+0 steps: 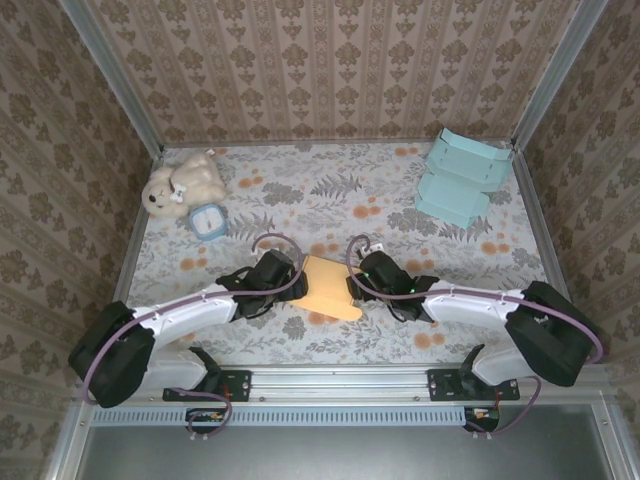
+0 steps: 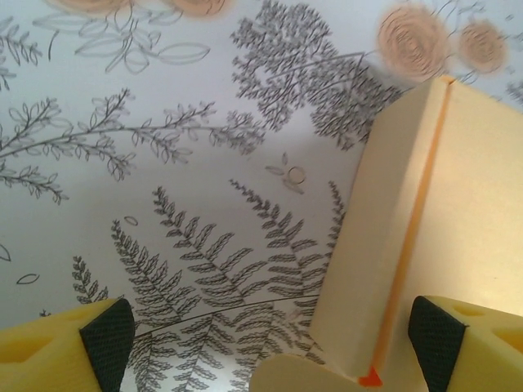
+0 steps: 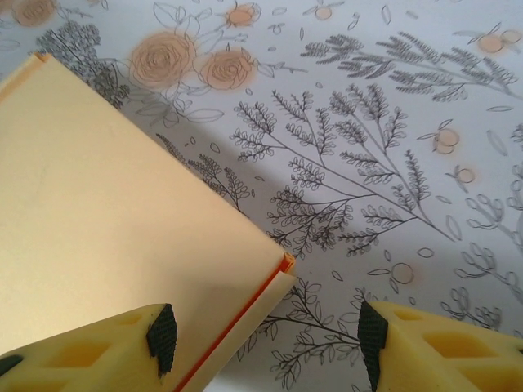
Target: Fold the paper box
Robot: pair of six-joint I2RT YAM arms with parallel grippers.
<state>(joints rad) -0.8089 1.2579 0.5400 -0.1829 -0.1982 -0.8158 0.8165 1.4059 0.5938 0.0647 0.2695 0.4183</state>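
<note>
paper box (image 1: 330, 288) one, between left gripper (image 1: 292, 283), right gripper (image 1: 358, 283)

Damask-papered walls (image 1: 340, 70), floral tablecloth (image 1: 330, 185) (ferns, orange roses), perhaps metal corner posts (image 1: 112, 75)

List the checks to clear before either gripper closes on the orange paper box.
1. Left gripper jaws open: ok.
2. Raised wall of the paper box between the left pads: ok.
3. Right gripper jaws open: ok.
4. Box edge between the right pads: ok.
5. Any pad already touching the paper: cannot tell.
6. Teddy bear and blue boxes well away from the work: ok.
</note>
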